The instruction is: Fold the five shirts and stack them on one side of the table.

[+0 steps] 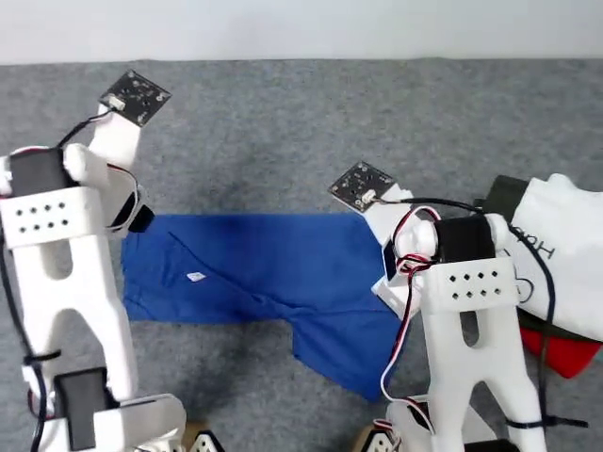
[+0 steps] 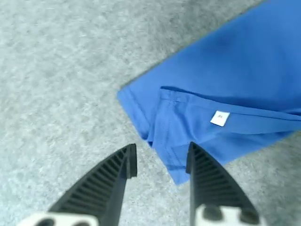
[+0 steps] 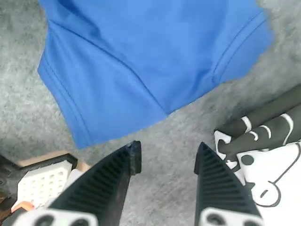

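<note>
A blue shirt [image 1: 273, 273] lies spread and partly folded across the middle of the grey table, with a small white tag [image 1: 196, 277] near its left end. My left gripper [image 2: 160, 162] hangs open just above the shirt's hem end [image 2: 164, 127], holding nothing. My right gripper [image 3: 167, 160] is open over bare carpet beside the shirt's other end [image 3: 141, 66]. A white printed shirt [image 1: 565, 254] lies at the right edge over a dark one [image 1: 504, 196] and a red one [image 1: 565, 353].
The left arm's white body [image 1: 71, 282] stands at the table's left, the right arm's [image 1: 466, 311] at right-centre. A tan and white block [image 3: 44, 176] sits near the right arm's base. Grey carpet [image 1: 283, 122] stretches behind the shirt.
</note>
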Robot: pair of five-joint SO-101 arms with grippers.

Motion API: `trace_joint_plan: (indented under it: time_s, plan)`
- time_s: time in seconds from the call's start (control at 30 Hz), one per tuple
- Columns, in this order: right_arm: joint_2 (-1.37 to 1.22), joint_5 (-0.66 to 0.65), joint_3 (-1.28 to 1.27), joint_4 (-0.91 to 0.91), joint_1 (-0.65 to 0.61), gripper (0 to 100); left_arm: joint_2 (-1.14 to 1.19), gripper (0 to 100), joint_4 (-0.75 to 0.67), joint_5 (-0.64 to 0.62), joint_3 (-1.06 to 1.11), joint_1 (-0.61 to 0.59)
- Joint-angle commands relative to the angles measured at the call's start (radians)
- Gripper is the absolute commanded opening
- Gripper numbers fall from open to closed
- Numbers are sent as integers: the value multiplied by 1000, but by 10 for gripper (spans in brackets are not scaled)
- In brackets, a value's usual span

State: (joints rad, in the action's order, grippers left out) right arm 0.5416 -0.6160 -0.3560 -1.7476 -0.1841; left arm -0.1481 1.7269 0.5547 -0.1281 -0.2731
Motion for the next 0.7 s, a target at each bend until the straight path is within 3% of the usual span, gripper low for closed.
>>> trace_joint_plan:
  time_s: [0.0, 0.2, 0.47, 0.67]
  plan:
    - [21, 11, 52, 42, -4, 195, -57, 160, 21, -2, -22, -26]
    - [-88, 17, 52, 259, -4, 193, 0, 6, -83, -2, 65, -38]
    - [-461, 101, 61, 611, -2, 6, 189, 6, -304, -152, 173, -43]
    - [-624, 104, 129, 742, -1, 10, 318, 6, -460, -222, 171, -38]
